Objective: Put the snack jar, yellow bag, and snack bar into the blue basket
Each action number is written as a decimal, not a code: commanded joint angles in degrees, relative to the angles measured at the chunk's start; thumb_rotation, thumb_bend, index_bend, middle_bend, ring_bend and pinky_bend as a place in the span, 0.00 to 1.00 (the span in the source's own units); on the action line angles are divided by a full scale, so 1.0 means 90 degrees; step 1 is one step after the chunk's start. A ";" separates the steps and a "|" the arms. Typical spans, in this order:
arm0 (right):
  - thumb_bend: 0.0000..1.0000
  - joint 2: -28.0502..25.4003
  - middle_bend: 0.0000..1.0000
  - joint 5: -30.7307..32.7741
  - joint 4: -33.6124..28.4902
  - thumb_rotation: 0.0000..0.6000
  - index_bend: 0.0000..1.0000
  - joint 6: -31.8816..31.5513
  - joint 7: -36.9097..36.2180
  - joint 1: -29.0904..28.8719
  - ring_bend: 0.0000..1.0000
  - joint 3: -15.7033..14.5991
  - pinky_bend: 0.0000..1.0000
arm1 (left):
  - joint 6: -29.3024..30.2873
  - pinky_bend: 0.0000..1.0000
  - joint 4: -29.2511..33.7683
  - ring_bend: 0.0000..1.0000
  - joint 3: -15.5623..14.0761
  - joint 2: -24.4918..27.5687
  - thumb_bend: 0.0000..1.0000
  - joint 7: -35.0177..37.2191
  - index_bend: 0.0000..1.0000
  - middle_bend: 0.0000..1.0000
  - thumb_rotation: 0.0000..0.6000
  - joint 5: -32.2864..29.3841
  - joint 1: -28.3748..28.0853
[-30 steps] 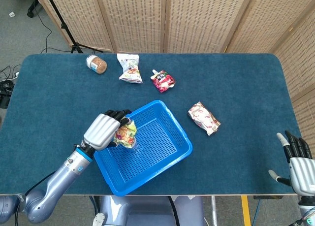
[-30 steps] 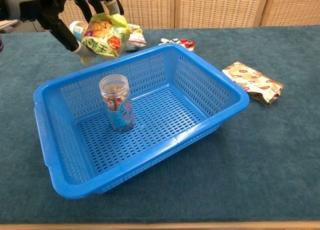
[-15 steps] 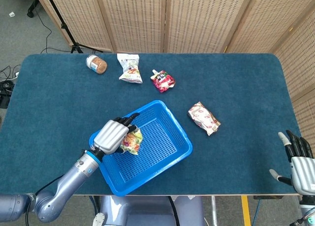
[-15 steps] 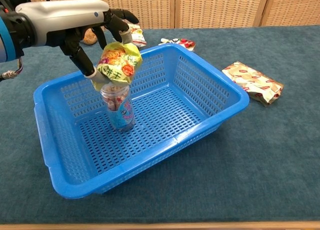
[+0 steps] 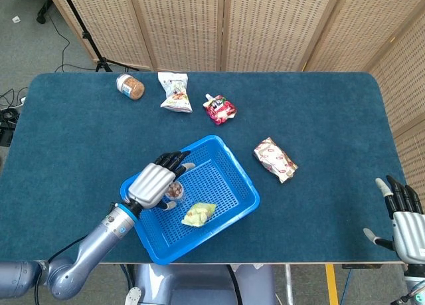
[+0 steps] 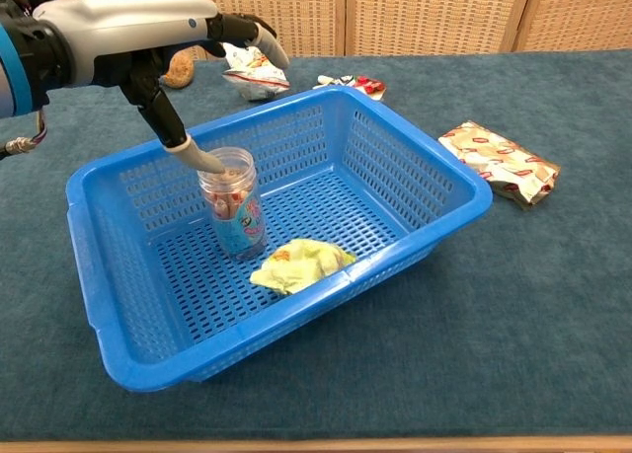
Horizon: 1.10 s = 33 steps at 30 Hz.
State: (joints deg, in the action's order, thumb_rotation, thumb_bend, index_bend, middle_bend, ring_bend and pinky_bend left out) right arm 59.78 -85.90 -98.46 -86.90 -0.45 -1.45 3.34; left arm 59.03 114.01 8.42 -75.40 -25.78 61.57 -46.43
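Blue basket (image 6: 434, 221) taken as landmark. Snack jar (image 6: 231, 202) is seen upright inside it, yellow bag (image 6: 294, 264) lying on its floor just beside the jar. Snack bar (image 5: 275, 159) is left on the tabletop (image 5: 319, 105) beside the basket. Left robot hand (image 5: 154, 182) is held over the basket, fingers spread, empty. Right robot hand (image 5: 402, 218) is seen well apart at the tabletop edge, fingers apart, empty.

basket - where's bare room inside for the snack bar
Inside the blue basket, the far right half of the floor is bare, bordered by the right wall and the yellow bag. The left side is crowded: the snack jar stands there with the left hand over it.
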 commanded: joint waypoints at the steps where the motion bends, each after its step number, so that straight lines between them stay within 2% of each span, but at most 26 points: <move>1: 0.09 0.0001 0.00 0.0006 0.0008 1.00 0.00 0.0011 -0.0007 -0.0004 0.00 0.0001 0.00 | 0.0086 0.08 0.0038 0.00 0.0044 0.0057 0.13 0.0114 0.00 0.00 1.00 0.0028 0.0057; 5: 0.10 -0.0001 0.00 0.0014 0.0022 1.00 0.00 0.0023 -0.0027 -0.0006 0.00 0.0005 0.00 | 0.0361 0.08 0.0085 0.00 0.0014 0.0285 0.13 0.0438 0.00 0.00 1.00 0.0258 0.0317; 8: 0.09 0.0007 0.00 0.0025 0.0039 1.00 0.00 0.0025 -0.0024 -0.0008 0.00 0.0012 0.00 | 0.0756 0.06 0.0001 0.00 -0.0127 0.0446 0.13 0.0750 0.00 0.00 1.00 0.0722 0.0662; 11: 0.09 0.0029 0.00 0.0045 0.0050 1.00 0.00 0.0072 0.0023 -0.0028 0.00 0.0012 0.00 | 0.1259 0.03 -0.0331 0.00 -0.0305 0.0506 0.13 0.1023 0.00 0.00 1.00 0.1276 0.1045; 13: 0.10 0.0063 0.00 0.0062 0.0052 1.00 0.00 0.0122 0.0108 -0.0053 0.00 0.0008 0.00 | 0.1838 0.00 -0.0781 0.00 -0.0469 0.0457 0.13 0.1077 0.00 0.00 1.00 0.1737 0.1400; 16: 0.10 0.0120 0.00 0.0028 0.0065 1.00 0.00 0.0171 0.0188 -0.0097 0.00 0.0003 0.00 | 0.2342 0.00 -0.1272 0.00 -0.0698 0.0399 0.13 0.1172 0.00 0.00 1.00 0.2211 0.1776; 21: 0.10 0.0251 0.00 -0.0110 0.0197 1.00 0.00 0.0117 0.0215 -0.0142 0.00 0.0014 0.00 | 0.2737 0.00 -0.1552 0.00 -0.1049 0.0601 0.15 0.1141 0.00 0.00 1.00 0.2526 0.2286; 25: 0.10 0.0359 0.00 -0.0089 0.0301 1.00 0.00 0.0111 0.0322 -0.0161 0.00 0.0034 0.00 | 0.2995 0.00 -0.1631 0.00 -0.1237 0.0684 0.15 0.1169 0.00 0.00 1.00 0.2527 0.2724; 33: 0.10 0.0505 0.00 -0.0015 0.0402 1.00 0.00 0.0283 0.0555 -0.0252 0.00 0.0029 0.00 | 0.3088 0.00 -0.2273 0.00 -0.1317 0.0265 0.17 0.1148 0.00 0.00 1.00 0.2400 0.3194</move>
State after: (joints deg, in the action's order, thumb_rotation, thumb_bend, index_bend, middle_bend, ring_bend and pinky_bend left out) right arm 64.13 -86.16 -95.01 -84.57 4.32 -3.57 3.60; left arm 86.90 94.50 -3.30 -72.26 -15.92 83.55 -18.33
